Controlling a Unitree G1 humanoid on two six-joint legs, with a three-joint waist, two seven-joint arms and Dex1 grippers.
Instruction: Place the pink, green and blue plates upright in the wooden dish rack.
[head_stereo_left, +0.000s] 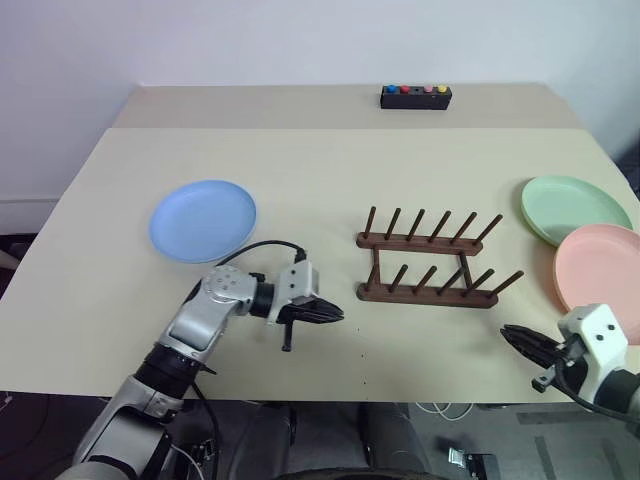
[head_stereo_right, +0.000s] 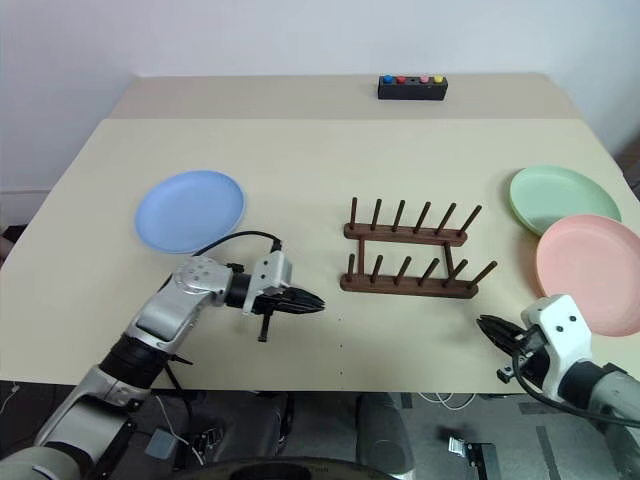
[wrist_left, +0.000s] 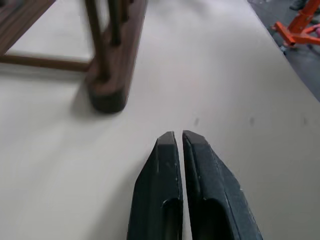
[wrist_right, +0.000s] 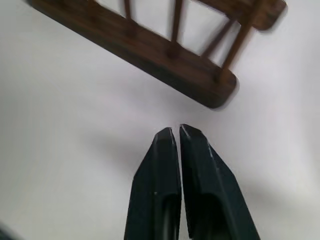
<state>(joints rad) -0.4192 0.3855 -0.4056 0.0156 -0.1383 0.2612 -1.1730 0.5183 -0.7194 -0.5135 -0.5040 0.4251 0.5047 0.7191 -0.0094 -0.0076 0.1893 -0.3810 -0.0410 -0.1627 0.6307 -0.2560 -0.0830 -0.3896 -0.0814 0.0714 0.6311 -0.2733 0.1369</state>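
Note:
The dark wooden dish rack (head_stereo_left: 430, 262) stands empty at the table's middle. A light blue plate (head_stereo_left: 203, 220) lies flat to its left. At the right edge a mint green plate (head_stereo_left: 573, 208) lies flat, and a pale pink plate (head_stereo_left: 602, 268) lies in front of it, overlapping its rim. My left gripper (head_stereo_left: 337, 315) is shut on nothing and points at the rack's left end (wrist_left: 107, 75) from just in front of it. Near the front right edge, my right gripper (head_stereo_left: 509, 333) is shut and empty, short of the rack's right end (wrist_right: 215, 87) and left of the pink plate.
A small black box (head_stereo_left: 415, 97) with coloured buttons sits at the table's far side. The beige table (head_stereo_left: 320, 170) has bare room behind the rack and between the rack and each group of plates.

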